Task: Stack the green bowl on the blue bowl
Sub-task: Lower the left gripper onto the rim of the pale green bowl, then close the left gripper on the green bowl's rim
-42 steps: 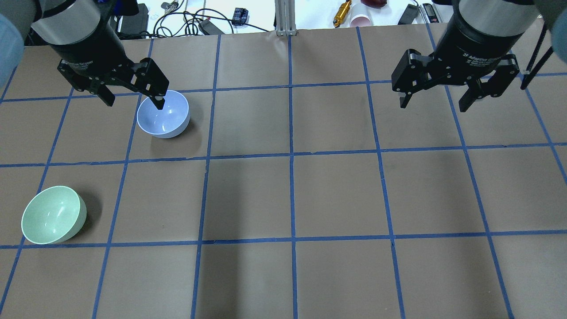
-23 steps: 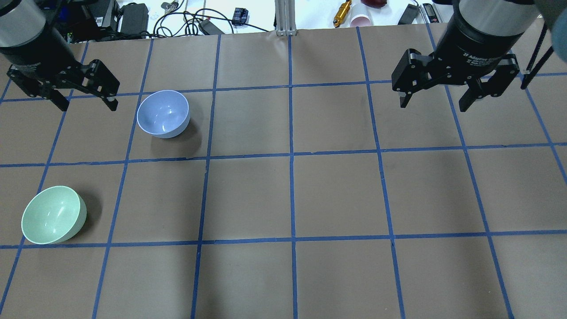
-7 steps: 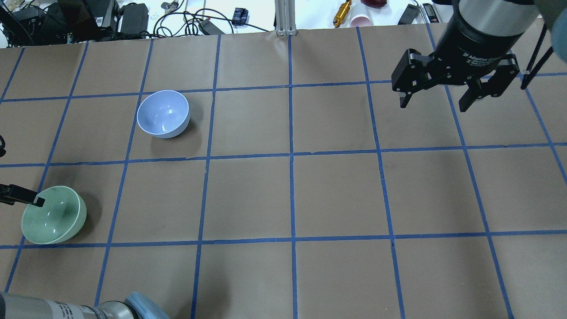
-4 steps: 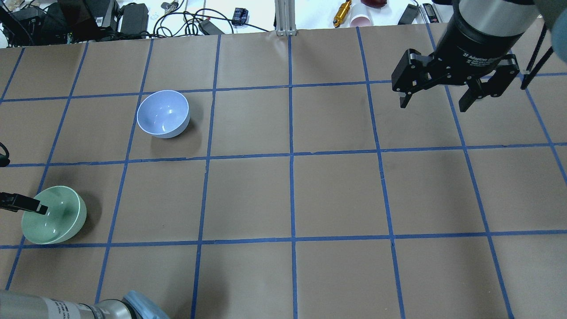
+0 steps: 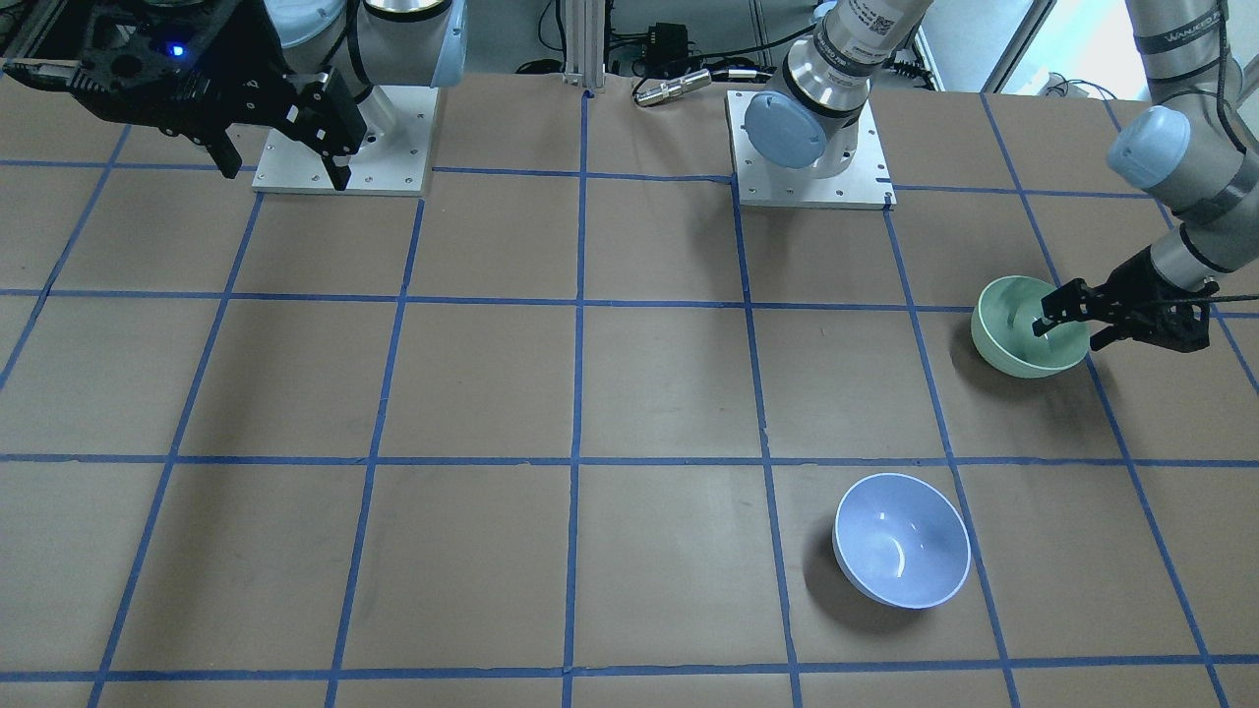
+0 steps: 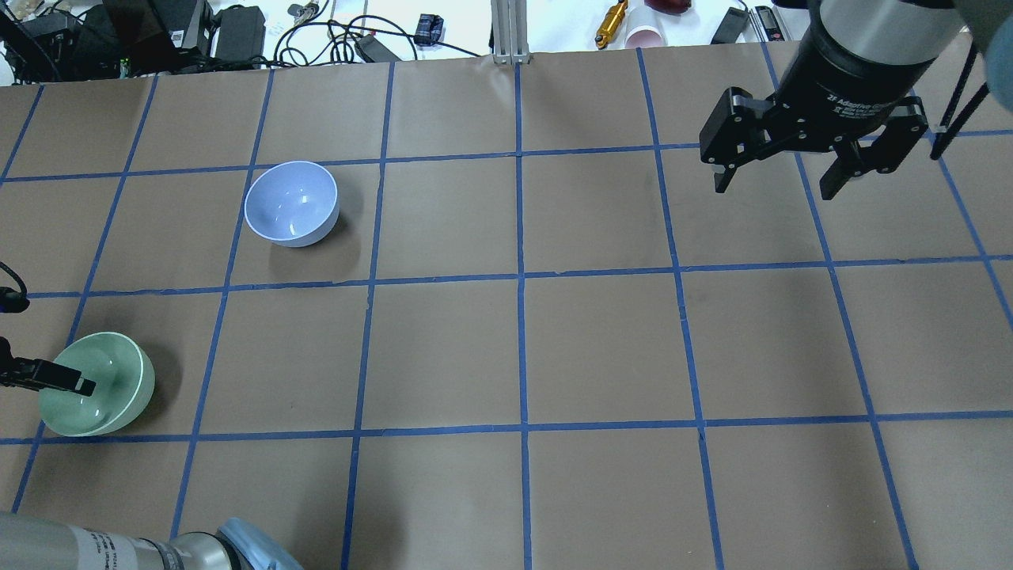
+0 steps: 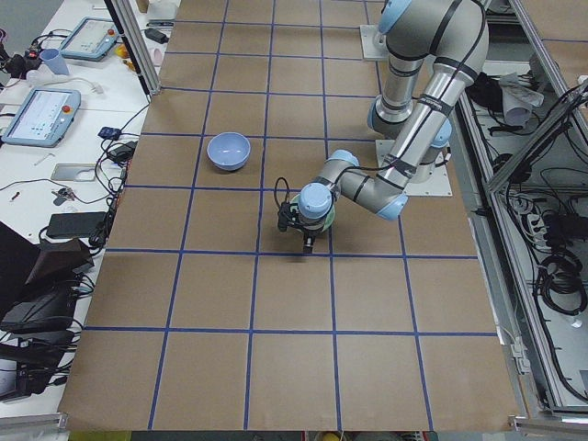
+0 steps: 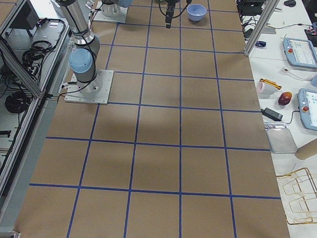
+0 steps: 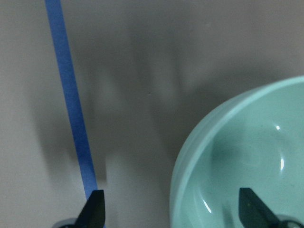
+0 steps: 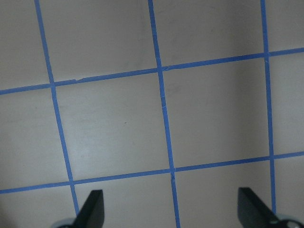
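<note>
The green bowl (image 6: 111, 392) sits upright at the near left of the table, also in the front view (image 5: 1008, 339). My left gripper (image 5: 1070, 330) is open and low at it, straddling its rim. One finger (image 6: 63, 383) is inside the bowl and the other is outside. The wrist view shows the rim between the two fingertips of the left gripper (image 9: 173, 209), with the green bowl (image 9: 251, 152) on the right. The blue bowl (image 6: 291, 204) stands alone further back, and also shows in the front view (image 5: 902, 541). My right gripper (image 6: 774, 188) hangs open and empty above the far right.
Brown paper with a blue tape grid (image 6: 522, 277) covers the table. Cables, a yellow tool (image 6: 611, 24) and a pink cup (image 6: 645, 36) lie beyond the far edge. The two arm base plates (image 5: 811, 138) sit at the robot's side.
My left gripper left the blue bowl, swung out to the left, and came down on the green bowl's rim, its finger sinking deeper over the last second. The right arm and both bowls stayed put.
</note>
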Controlling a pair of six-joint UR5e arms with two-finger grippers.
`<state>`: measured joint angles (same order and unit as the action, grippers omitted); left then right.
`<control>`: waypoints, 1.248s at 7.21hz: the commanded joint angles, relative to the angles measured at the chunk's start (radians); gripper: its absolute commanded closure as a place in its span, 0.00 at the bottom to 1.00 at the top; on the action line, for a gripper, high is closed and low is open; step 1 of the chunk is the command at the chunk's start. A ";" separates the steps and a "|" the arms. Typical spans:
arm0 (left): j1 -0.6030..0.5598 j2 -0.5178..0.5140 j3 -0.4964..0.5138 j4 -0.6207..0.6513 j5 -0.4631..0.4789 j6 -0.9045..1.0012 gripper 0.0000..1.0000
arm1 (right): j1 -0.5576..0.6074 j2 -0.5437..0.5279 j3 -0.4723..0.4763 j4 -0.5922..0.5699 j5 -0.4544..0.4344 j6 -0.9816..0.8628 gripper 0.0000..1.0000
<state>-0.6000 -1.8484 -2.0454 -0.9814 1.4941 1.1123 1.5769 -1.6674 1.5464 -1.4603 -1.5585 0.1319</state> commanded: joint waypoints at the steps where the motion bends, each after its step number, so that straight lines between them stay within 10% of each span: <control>1: 0.000 -0.005 -0.022 0.001 0.000 -0.003 0.00 | 0.000 0.000 0.000 0.002 0.000 0.000 0.00; 2: 0.000 -0.006 -0.022 0.004 -0.003 0.001 0.11 | 0.000 0.000 0.000 0.000 0.000 0.000 0.00; 3: 0.000 -0.008 -0.024 0.027 -0.006 0.006 0.53 | 0.000 0.000 0.001 0.000 0.000 0.000 0.00; 4: 0.000 -0.008 -0.022 0.029 0.001 0.007 0.66 | 0.000 0.000 0.000 0.000 0.000 0.000 0.00; 9: 0.000 -0.008 -0.018 0.026 -0.011 0.004 1.00 | 0.000 0.000 0.000 0.002 0.000 0.000 0.00</control>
<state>-0.5998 -1.8561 -2.0655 -0.9545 1.4870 1.1181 1.5769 -1.6674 1.5466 -1.4599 -1.5585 0.1319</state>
